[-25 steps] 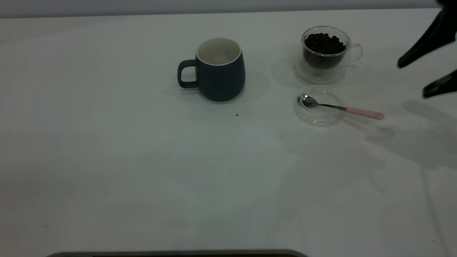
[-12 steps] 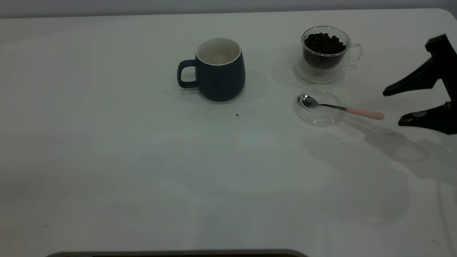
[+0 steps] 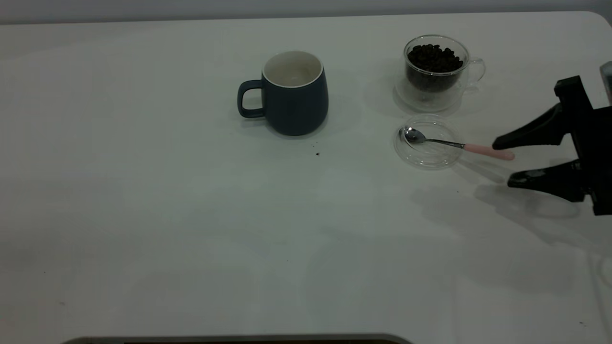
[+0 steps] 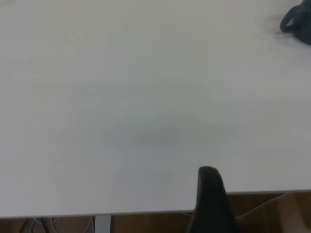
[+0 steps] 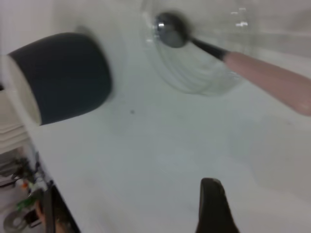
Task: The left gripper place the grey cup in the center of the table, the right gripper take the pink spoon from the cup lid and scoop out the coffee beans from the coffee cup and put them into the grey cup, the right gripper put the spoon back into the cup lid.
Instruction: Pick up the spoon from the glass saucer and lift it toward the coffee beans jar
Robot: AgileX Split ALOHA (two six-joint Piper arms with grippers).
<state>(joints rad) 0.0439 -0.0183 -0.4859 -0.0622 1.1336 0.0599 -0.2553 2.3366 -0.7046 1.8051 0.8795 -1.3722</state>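
Table (image 3: 167,215): lying plain white, dark specks scattered.
Writing: none is showing.
Right gripper (image 3: 503,161): gaping wide, holding nothing, flanking pink spoon (image 3: 487,152).

You see the right gripper (image 3: 502,161) cut off by the exterior view's edge; only one fingertip (image 5: 212,204) shows in its wrist view. The grey cup (image 4: 297,22) is clipped in the left wrist view; the pink spoon (image 5: 272,80) is blurred.
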